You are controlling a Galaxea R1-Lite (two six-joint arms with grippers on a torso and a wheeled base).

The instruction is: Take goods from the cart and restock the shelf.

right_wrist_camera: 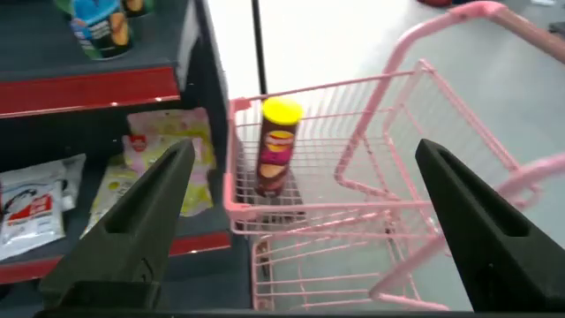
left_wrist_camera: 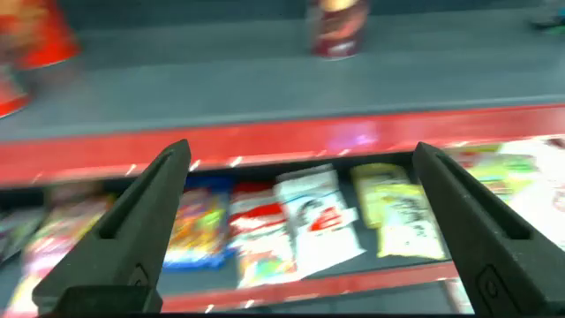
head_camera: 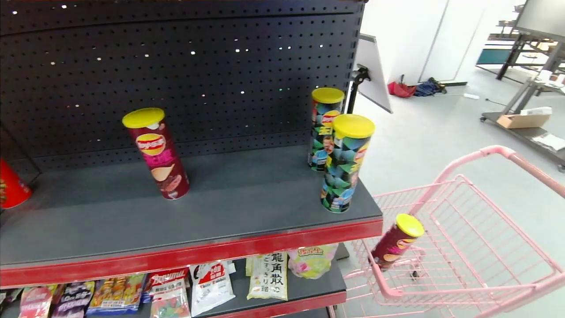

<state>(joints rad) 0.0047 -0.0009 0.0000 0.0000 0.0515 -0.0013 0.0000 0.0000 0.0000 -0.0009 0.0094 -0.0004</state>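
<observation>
Standing in the pink cart [head_camera: 494, 152], a maroon chip can [head_camera: 396, 240] occupies the basket corner beside the shelf [head_camera: 198, 212]
The left end effector [left_wrist_camera: 300, 152] is spread wide and empty before the shelf's red edge (snack bags [left_wrist_camera: 309, 221] lie below), the right end effector [right_wrist_camera: 305, 150] equally spread, facing the cart; another maroon can [head_camera: 156, 154] and two patterned cans [head_camera: 346, 163] stand on the shelf

Bright, even room light. Upper right: the floor [head_camera: 441, 132] and wall [head_camera: 406, 35] are near washed out. Dark pegboard [head_camera: 198, 66], pinpricks of light through holes along the top. The lower shelf [head_camera: 309, 291] is shaded beneath the red-edged shelf [head_camera: 220, 207]. Wide-angle bowing: the can [head_camera: 156, 154] at left leans outward.
</observation>
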